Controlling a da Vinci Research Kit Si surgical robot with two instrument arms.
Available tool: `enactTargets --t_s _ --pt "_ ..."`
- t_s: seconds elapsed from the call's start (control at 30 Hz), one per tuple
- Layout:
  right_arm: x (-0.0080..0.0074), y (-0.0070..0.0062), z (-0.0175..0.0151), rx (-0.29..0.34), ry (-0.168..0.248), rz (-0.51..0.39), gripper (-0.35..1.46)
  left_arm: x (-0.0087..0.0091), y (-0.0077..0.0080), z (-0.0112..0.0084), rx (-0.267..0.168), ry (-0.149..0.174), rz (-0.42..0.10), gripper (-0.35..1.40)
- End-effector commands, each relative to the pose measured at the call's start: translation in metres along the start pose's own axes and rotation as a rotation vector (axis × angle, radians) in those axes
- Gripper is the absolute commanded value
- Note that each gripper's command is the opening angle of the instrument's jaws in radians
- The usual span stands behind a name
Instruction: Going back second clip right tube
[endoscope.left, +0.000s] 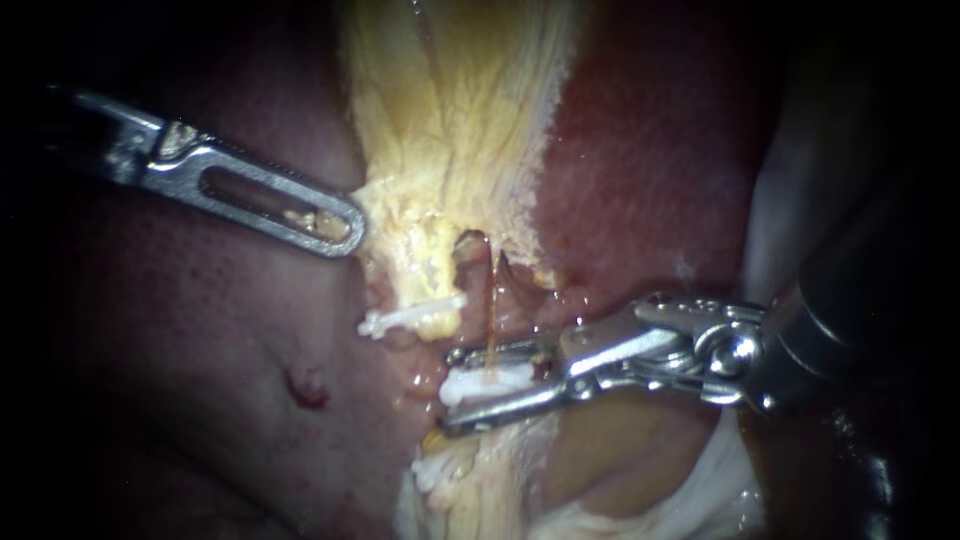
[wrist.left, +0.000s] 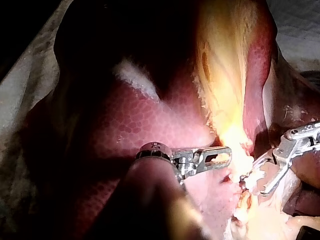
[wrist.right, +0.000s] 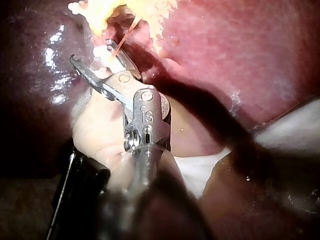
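The right instrument (endoscope.left: 448, 390) has its jaws apart. The white clip (endoscope.left: 490, 383) lies between them, already set, it seems. What is left, I think, is only to draw back clear of it.

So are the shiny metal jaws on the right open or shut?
Open: jaws of the slender silver right instrument stand spread, a white plastic clip between them.

The liver (wrist.left: 125, 130) lies directly on a pale cloth (wrist.left: 20, 95).

Endoscope close over liver (endoscope.left: 180, 380); wrist cameras oblique, farther back; all three share, seemingly, white clip (endoscope.left: 488, 382).
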Motion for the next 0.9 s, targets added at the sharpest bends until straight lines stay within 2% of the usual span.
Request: enactTargets --t_s 0.03,0.3,0.53,0.7,0.9 --pt "-0.0002 0.0002 0.0 -0.012 0.004 -0.024 0.49 0.0 0.0 0.0 0.0 0.0 0.0 -0.35" --pt "-0.0018 0.0018 -0.0009 -0.081 0.022 -0.179 0.5 0.0001 0.0001 0.0001 0.0 0.0 0.0 -0.35" --pt "-0.0019 0.0014 -0.0036 -0.084 0.019 -0.267 0.5 0.0001 0.0001 0.0 0.0 0.0 0.001 -0.35" --pt "-0.0011 0.0009 -0.0067 -0.101 0.023 -0.319 0.5 0.0002 0.0002 -0.0001 0.0 0.0 0.001 -0.35" --pt "0.0006 0.0001 -0.0108 -0.118 0.028 -0.351 0.5 0.0002 0.0002 -0.0001 0.0 0.0 0.001 -0.35"
